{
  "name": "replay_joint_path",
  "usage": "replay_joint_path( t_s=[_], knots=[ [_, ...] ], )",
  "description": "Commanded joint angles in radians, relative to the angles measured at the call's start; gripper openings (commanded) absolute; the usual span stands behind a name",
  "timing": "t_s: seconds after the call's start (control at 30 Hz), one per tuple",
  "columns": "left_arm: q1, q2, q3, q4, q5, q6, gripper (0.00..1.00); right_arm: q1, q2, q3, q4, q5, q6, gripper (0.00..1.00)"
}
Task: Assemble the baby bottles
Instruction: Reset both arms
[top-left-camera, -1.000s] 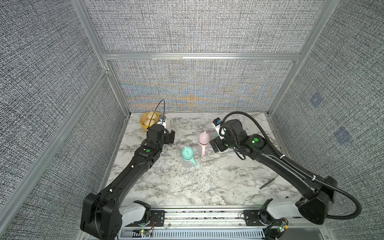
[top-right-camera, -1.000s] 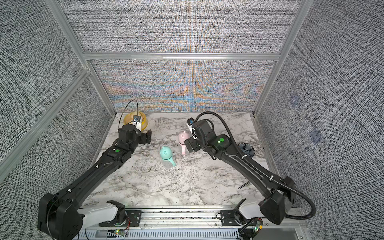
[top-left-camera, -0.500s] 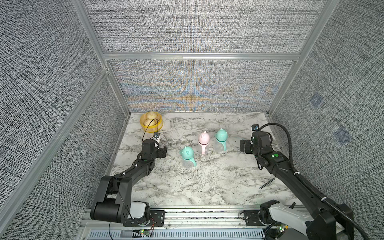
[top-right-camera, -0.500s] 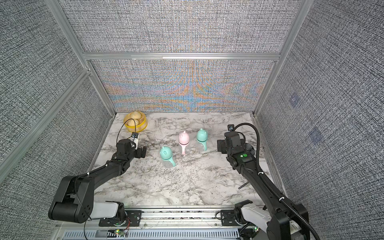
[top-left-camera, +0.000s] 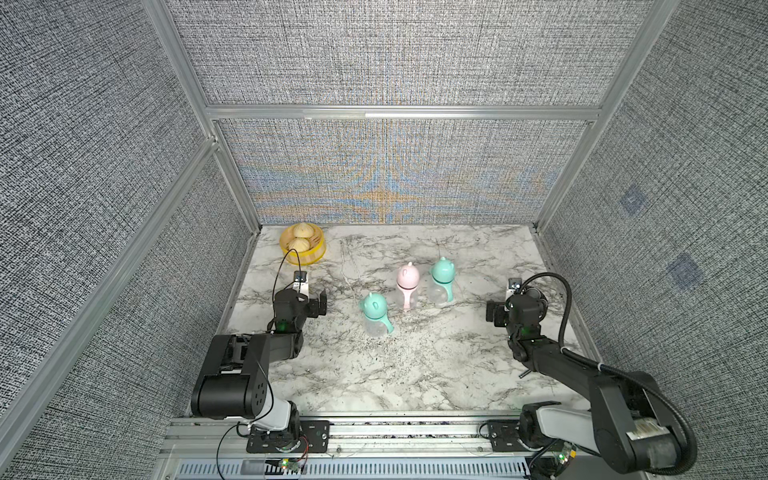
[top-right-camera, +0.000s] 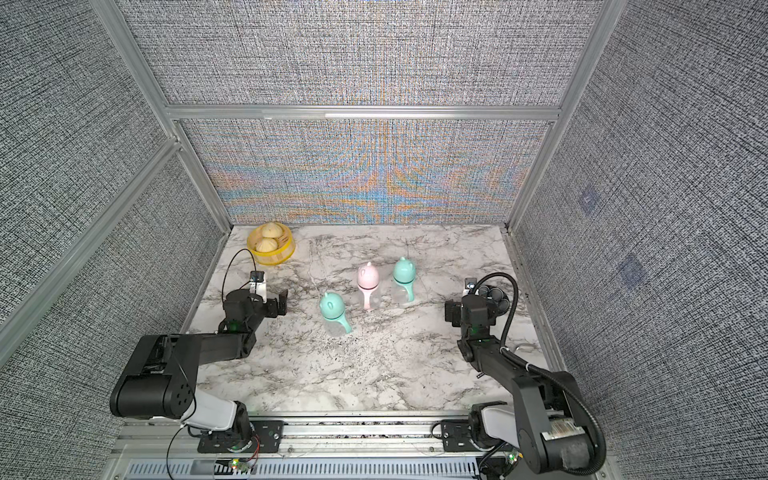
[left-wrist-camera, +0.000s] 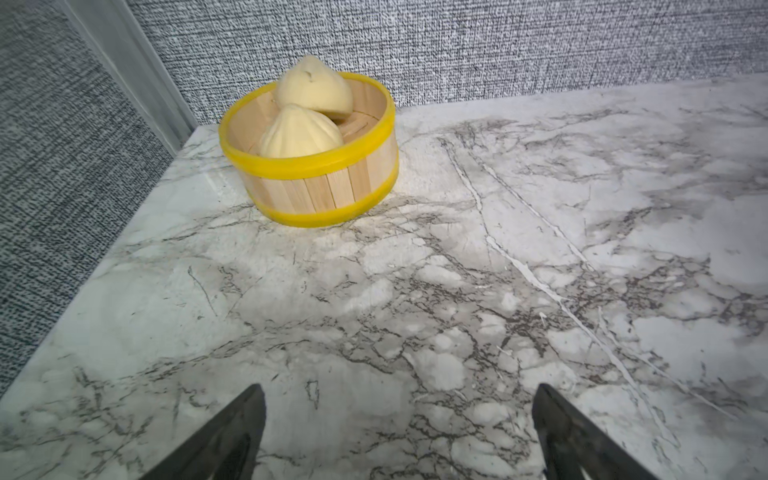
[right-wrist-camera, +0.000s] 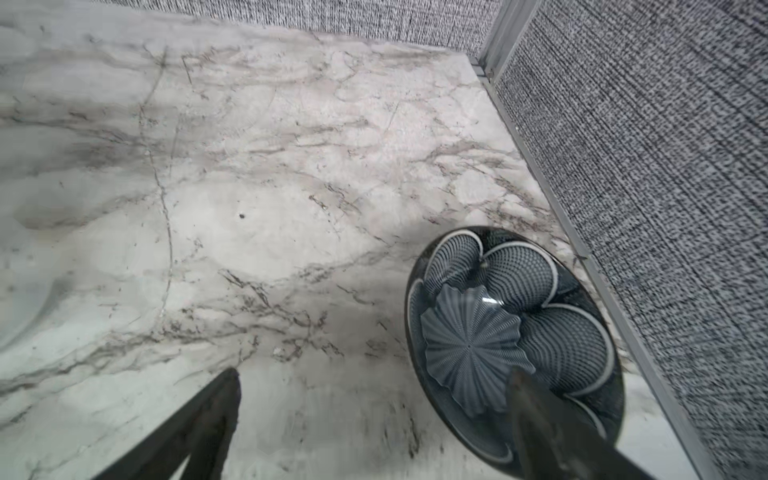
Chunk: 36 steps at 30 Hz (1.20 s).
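Observation:
Three baby bottles stand upright mid-table in both top views. One mint-capped bottle is nearest the front, a pink-capped one is behind it, and a second mint-capped one is to the right. My left gripper is open and empty over bare marble, left of the bottles. My right gripper is open and empty too, right of the bottles. Neither touches a bottle. No bottle shows in the wrist views, save a clear base at the left edge of the right one.
A yellow-rimmed wooden basket with two buns sits in the back left corner. A dark patterned bowl lies by the right wall, under my right gripper's outer finger. A small dark rod lies at the front right.
Both arms have pulled back from the bottles toward the front and folded down. The right arm's retreat uncovered the second mint-capped bottle. Both grippers stayed open.

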Motion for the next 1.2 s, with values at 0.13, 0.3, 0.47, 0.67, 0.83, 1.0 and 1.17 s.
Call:
replay_joint_path(
  t_s=[0.13,0.3,0.47,0.67,0.83,1.0,1.17],
  knots=[
    [-0.002,0.023,-0.004,0.100,-0.081,-0.034,1.00,-0.018,0.136,-0.066,0.419,-0.093,-0.010,0.99],
    [-0.003,0.023,-0.011,0.114,-0.090,-0.027,1.00,-0.052,0.277,-0.054,0.540,-0.158,0.008,0.99],
    [-0.003,0.022,-0.005,0.103,-0.038,-0.009,1.00,-0.063,0.259,0.037,0.344,-0.141,0.024,0.99],
    [-0.003,0.023,-0.005,0.105,-0.040,-0.011,1.00,-0.063,0.256,0.035,0.343,-0.143,0.024,0.99],
    [-0.003,0.024,-0.005,0.106,-0.041,-0.011,1.00,-0.063,0.256,0.035,0.343,-0.143,0.024,0.99],
    [-0.003,0.024,-0.005,0.105,-0.040,-0.011,1.00,-0.063,0.256,0.035,0.341,-0.144,0.023,0.99],
    [-0.003,0.023,-0.004,0.105,-0.041,-0.011,1.00,-0.063,0.256,0.035,0.340,-0.145,0.022,0.99]
  ],
)
